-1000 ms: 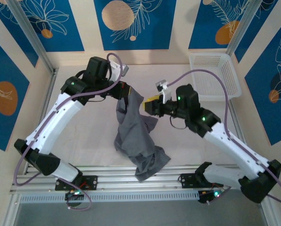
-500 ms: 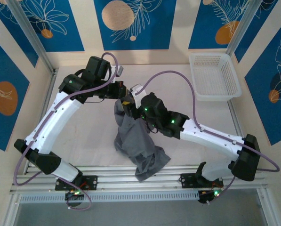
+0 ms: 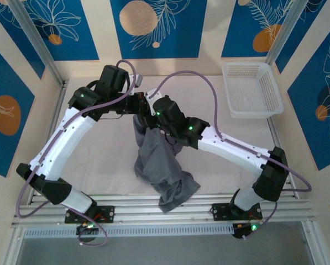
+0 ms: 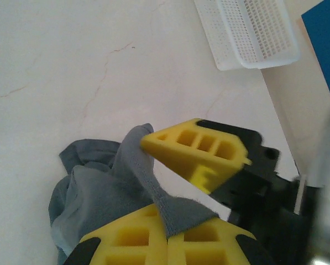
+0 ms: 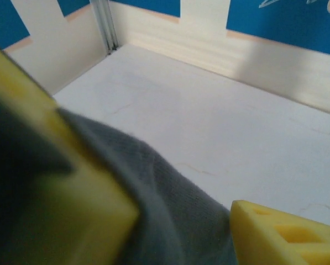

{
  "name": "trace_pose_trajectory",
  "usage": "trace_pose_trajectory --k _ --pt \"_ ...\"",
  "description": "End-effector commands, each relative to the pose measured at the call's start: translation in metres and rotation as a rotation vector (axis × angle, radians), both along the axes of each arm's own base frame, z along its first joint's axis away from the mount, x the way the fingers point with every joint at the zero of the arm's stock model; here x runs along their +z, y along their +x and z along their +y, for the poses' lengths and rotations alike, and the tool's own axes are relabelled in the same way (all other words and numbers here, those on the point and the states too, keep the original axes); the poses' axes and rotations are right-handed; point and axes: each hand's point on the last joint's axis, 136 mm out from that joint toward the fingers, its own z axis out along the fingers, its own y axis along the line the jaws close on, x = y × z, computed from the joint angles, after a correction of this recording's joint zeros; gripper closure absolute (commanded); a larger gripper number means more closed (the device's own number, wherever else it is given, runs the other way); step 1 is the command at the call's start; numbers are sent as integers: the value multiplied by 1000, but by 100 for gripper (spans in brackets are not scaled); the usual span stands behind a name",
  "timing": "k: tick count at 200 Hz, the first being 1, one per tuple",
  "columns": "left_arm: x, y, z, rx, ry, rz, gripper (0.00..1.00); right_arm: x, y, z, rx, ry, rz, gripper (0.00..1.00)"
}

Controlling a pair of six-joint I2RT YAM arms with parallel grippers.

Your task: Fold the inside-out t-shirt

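The inside-out t-shirt [image 3: 156,160], dark grey and wrinkled, hangs in a long bunch from the middle of the table down toward the near edge. My left gripper [image 3: 138,105] is shut on its upper edge; in the left wrist view the seam [image 4: 165,204] is pinched between the yellow fingers of that gripper [image 4: 167,234]. My right gripper [image 3: 148,114] is close beside it. One of its fingers [image 4: 200,149] rests against the cloth [image 4: 93,190]. In the right wrist view the right gripper [image 5: 181,221] stands open with the grey cloth [image 5: 176,204] between its fingers.
A white basket [image 3: 250,88] stands at the back right; its corner [image 4: 247,33] also appears in the left wrist view. The pale tabletop [image 3: 98,160] lies around the shirt, walled at the back [image 5: 253,61]. An aluminium rail [image 3: 153,212] runs along the near edge.
My right arm has swung left across the table to the held top of the shirt, and its jaws have widened. The left gripper has kept its grip in place.
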Motion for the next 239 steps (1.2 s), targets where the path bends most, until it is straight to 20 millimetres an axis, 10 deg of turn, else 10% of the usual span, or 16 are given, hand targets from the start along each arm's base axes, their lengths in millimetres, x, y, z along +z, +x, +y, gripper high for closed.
trace_pose_trajectory --k 1,59,82,116,127,147,202,239 --pt "24 -2 21 71 -13 -62 100 -17 2 -30 -34 38 186 48" --pt "15 0 52 127 49 -85 100 -52 -50 -100 103 286 498 68" --pt "15 1 39 81 8 -78 100 -47 -68 -98 233 415 544 92" --pt "1 4 21 12 -39 -57 100 -7 -88 -78 441 508 488 99" --pt "-3 3 17 -1 -58 -39 100 2 -86 -75 446 507 460 94" --pt "-7 1 14 2 -82 -6 100 12 -76 -67 384 407 319 52" --pt "-7 -1 12 8 -99 11 100 14 -12 -44 44 132 -33 47" --pt "-4 -1 14 10 -95 2 100 12 -16 -7 199 101 -63 44"
